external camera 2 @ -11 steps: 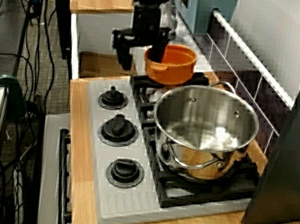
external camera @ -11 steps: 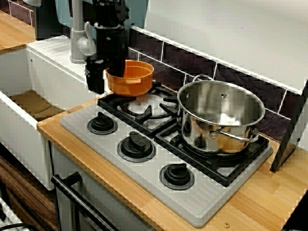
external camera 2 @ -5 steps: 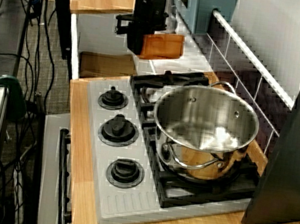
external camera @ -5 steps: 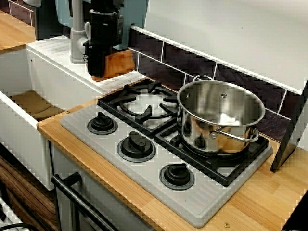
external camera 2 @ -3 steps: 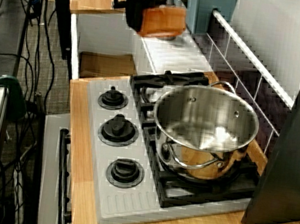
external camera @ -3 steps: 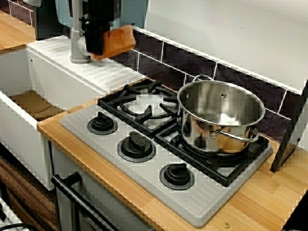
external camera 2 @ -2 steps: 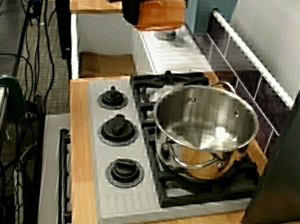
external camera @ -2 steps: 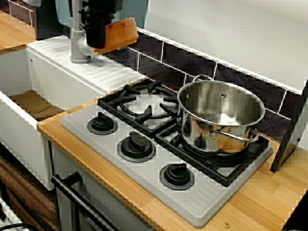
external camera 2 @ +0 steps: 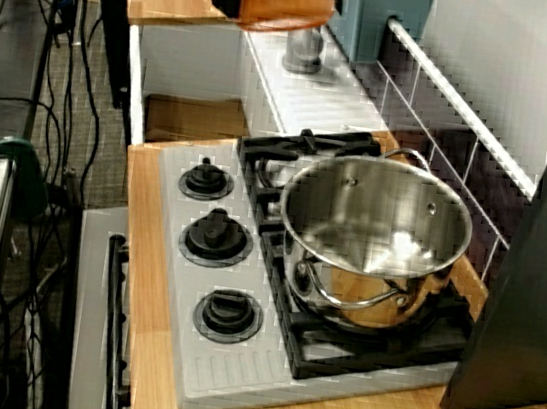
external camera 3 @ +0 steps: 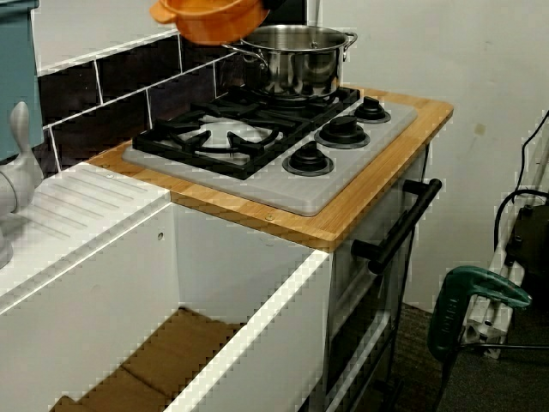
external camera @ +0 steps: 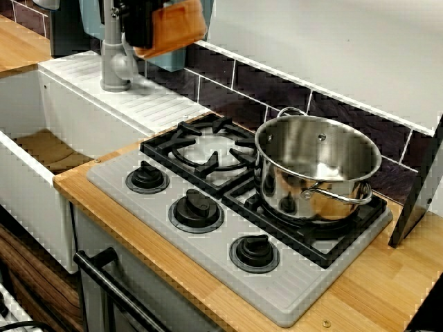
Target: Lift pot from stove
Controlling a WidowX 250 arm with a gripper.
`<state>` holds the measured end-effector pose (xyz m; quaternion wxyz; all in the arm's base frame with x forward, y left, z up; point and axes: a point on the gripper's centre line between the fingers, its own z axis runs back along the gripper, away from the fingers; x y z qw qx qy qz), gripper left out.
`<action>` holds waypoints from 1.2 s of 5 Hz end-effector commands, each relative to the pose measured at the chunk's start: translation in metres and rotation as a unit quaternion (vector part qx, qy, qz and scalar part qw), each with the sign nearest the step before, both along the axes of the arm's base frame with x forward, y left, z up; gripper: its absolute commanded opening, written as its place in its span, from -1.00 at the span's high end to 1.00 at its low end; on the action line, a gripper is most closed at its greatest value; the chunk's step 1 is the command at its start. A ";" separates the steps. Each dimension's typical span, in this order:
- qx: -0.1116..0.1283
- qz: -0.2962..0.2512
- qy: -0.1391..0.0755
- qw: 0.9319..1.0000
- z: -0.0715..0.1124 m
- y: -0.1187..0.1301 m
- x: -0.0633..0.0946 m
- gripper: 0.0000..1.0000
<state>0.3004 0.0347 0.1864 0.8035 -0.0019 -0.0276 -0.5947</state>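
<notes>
My black gripper is clamped on the small round orange plastic pot, gripping its rim. The pot hangs tilted in the air, clear of the grey toy cooktop stove and above its empty burner. The stove's black burner grate nearer the sink carries nothing. The large shiny stainless-steel pot stands upright on the other grate. Three black round knobs line the stove's front edge.
</notes>
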 end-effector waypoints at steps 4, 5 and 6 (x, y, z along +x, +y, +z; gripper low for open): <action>0.012 -0.004 -0.067 0.998 0.058 -0.022 -0.005 1.00; 0.009 -0.007 -0.066 0.998 0.065 -0.023 -0.004 1.00; 0.010 -0.011 -0.065 0.998 0.069 -0.026 -0.004 1.00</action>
